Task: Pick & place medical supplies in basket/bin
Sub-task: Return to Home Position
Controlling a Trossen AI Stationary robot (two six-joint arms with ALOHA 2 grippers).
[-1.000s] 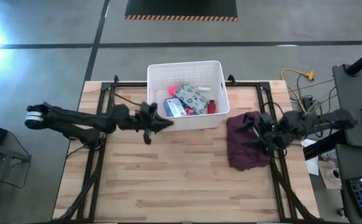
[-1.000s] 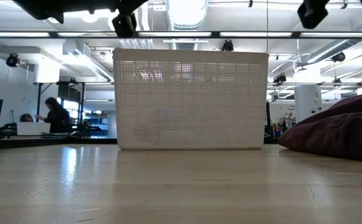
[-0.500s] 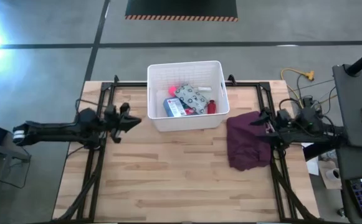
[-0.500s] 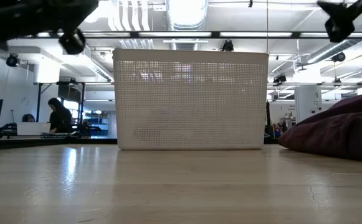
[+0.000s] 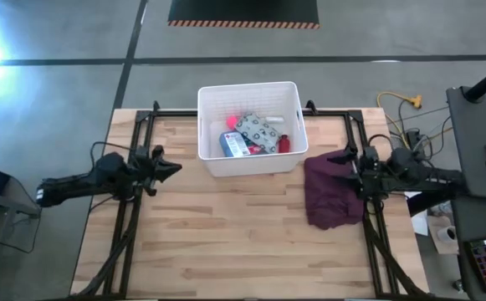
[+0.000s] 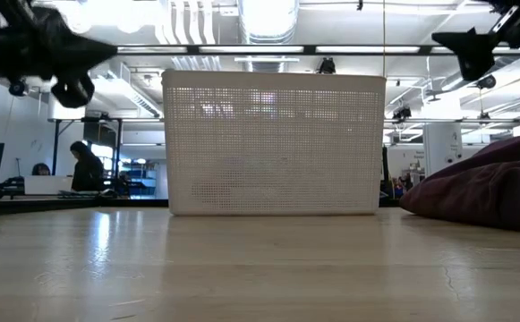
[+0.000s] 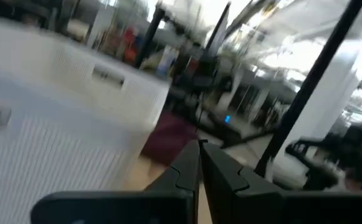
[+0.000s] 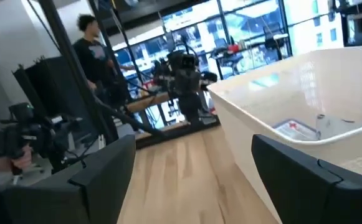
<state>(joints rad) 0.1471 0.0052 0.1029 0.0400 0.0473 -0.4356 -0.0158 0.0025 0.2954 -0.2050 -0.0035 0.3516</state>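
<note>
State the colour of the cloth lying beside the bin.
Maroon; the cloth shows best in the high view, right of the white bin.

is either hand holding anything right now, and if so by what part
Nothing is held. The left hand is shut on nothing, and the right hand is open and empty.

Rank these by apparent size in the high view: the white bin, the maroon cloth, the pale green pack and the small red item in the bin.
1. white bin
2. maroon cloth, clearly smaller
3. pale green pack
4. small red item
All sit near table height, so camera nearness should not change this order.
</note>
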